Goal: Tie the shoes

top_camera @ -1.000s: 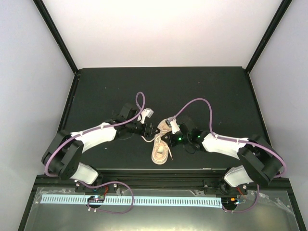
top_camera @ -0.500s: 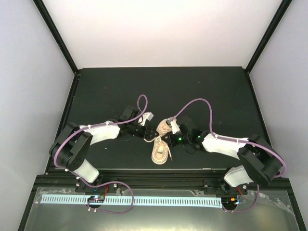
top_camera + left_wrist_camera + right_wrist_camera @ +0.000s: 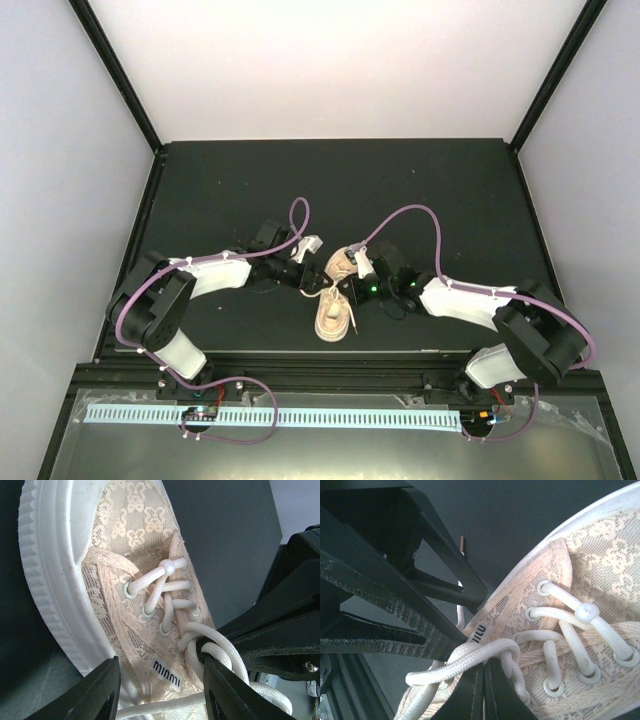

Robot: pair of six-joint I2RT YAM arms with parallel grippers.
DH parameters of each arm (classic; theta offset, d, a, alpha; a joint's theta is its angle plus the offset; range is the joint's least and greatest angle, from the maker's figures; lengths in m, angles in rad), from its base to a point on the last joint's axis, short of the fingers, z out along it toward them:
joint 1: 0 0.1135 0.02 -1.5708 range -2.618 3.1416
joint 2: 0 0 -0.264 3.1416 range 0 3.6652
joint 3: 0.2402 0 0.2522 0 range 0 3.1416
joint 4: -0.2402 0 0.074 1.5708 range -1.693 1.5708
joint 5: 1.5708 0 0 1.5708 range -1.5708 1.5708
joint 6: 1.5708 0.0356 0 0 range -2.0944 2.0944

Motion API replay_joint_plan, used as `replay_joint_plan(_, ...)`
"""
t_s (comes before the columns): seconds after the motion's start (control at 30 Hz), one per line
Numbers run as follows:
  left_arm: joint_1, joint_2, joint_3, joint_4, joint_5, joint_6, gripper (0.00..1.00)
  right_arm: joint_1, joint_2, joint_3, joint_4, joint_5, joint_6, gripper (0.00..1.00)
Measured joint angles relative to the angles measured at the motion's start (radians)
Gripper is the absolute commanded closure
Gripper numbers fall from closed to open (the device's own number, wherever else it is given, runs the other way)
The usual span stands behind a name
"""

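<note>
Off-white lace (image 3: 470, 655) pinched in right gripper (image 3: 483, 672); left gripper (image 3: 160, 664) splayed, straddling sneaker (image 3: 125, 555)

1. The left arm (image 3: 205, 272) has swung its elbow (image 3: 150, 305) to the right and toward the far side. 1.0 s ago the elbow sat further left and closer to the near edge of the worktop (image 3: 440, 190).
2. Its white forearm slanted toward the far right before and now lies almost level across the top view.
3. The white connector (image 3: 312, 242) at the left wrist has shifted a little to the right and nearer.
4. The left fingers (image 3: 107, 690) have crept slightly nearer and rightward, and now sit just beside the laces (image 3: 200, 645) on the shoe (image 3: 333, 312).
5. The purple cable (image 3: 118, 325) looping round the left elbow has drawn in to the right.
6. Most of this shift came in the first 0.5 s.
</note>
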Motion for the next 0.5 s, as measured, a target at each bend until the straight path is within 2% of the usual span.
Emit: replay_joint_plan(0.5, 0.000, 0.000, 0.002, 0.023, 0.012, -0.033, 0.51, 0.000, 0.000, 0.000, 0.000, 0.000, 0.000, 0.98)
